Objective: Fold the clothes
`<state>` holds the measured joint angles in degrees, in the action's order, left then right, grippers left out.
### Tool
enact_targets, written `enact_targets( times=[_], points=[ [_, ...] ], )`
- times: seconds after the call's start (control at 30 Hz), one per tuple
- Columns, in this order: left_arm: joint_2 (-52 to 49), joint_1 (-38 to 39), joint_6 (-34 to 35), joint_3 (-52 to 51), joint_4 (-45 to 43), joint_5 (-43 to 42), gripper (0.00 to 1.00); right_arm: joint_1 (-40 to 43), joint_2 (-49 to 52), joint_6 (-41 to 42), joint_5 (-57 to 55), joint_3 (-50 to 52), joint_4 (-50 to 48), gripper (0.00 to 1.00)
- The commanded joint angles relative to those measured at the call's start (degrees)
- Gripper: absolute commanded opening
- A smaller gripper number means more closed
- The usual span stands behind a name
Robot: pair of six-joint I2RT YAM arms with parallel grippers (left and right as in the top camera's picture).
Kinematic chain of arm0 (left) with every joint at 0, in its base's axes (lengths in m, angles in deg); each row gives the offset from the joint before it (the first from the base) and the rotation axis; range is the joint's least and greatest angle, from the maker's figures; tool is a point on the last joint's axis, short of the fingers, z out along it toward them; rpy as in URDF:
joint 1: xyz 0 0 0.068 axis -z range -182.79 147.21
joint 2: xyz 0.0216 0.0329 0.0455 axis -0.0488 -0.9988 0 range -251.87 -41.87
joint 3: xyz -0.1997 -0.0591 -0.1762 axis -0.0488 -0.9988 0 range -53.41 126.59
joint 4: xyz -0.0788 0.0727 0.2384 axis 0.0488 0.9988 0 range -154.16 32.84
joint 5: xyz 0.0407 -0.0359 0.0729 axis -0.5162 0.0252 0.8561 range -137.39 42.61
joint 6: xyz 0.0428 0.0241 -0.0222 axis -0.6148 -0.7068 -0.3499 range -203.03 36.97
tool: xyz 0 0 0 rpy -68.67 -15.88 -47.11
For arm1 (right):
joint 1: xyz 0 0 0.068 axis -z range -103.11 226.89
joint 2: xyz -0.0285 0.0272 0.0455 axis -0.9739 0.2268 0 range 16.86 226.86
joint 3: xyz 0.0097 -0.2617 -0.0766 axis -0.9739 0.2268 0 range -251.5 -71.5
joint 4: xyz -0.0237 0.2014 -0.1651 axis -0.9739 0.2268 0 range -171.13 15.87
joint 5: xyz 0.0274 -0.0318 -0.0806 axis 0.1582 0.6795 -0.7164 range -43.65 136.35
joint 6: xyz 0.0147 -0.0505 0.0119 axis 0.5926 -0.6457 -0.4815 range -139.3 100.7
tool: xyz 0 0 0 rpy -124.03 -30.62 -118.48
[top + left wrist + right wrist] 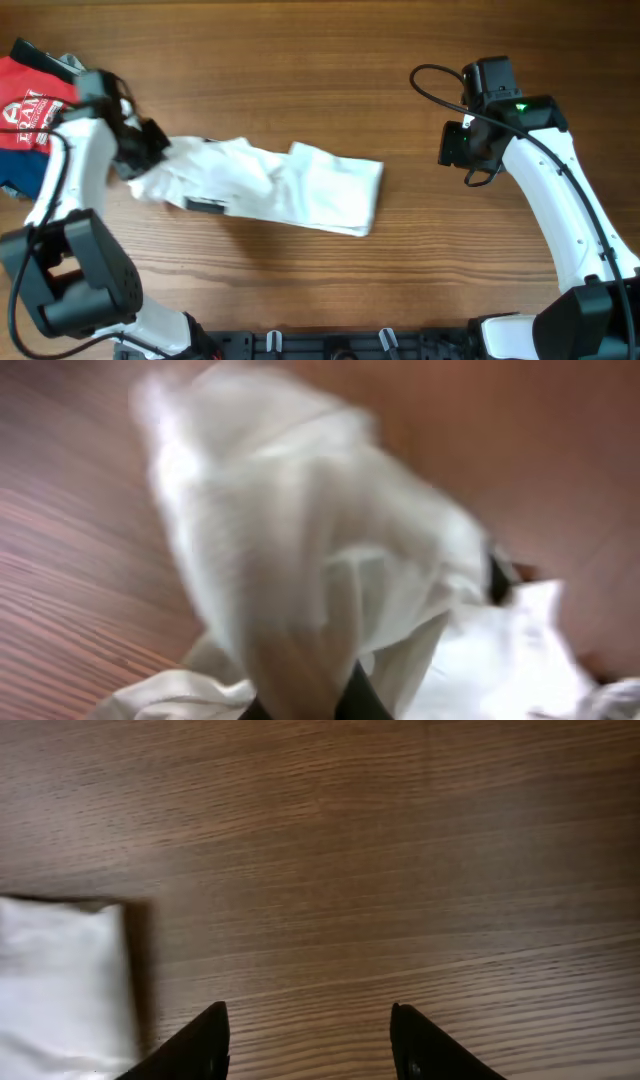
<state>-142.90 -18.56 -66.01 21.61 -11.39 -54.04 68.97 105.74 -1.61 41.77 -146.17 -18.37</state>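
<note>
The white shirt [290, 185] lies on the bench [300, 60], one end pinched by the left pincer [152, 150].
Overhead: the shirt lies stretched in the middle, the red garment [35, 110] is far left, and the right pincer [452, 145] is apart from the shirt. Left wrist view: blurred white cloth [300, 560] bunches at the pincer, which is pressed together on it. Right wrist view: fingers [205, 1040] spread over bare wood, with a shirt corner [60, 980] at the left edge.

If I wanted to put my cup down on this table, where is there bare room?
The table is bare along the far side above the white shirt, and between the shirt's folded end and the right gripper. The left end is crowded: the left gripper grips the shirt beside the red garment.
</note>
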Motion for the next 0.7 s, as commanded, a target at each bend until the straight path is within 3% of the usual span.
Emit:
enact_targets(
  times=[0.0, 0.1, 0.3, 0.43, 0.67],
  points=[
    [1.4, 1.0, -0.2, 6.8, 3.0, -4.4, 0.04, 0.2, 0.2, -1.0, -1.0, -0.5, 0.1, 0.52],
    [1.6, 5.2, -0.1, 9.8, 5.6, -9.4, 0.05, 0.2, 0.2, -1.0, -1.0, -0.5, 0.1, 0.52],
    [1.7, 23.7, 1.8, 10.1, 7.0, -10.2, 0.06, 0.2, 0.2, -1.0, -1.0, -0.4, 0.5, 0.52],
    [0.6, 37.3, 4.9, 10.1, 6.3, -2.2, 0.08, 0.2, 0.2, -1.2, -1.0, -0.4, 0.8, 0.52],
    [-4.1, 47.8, 7.7, 10.1, 6.2, 1.4, 0.08, 0.2, 0.2, -1.2, -1.0, -0.4, 1.9, 0.52]
  ],
)
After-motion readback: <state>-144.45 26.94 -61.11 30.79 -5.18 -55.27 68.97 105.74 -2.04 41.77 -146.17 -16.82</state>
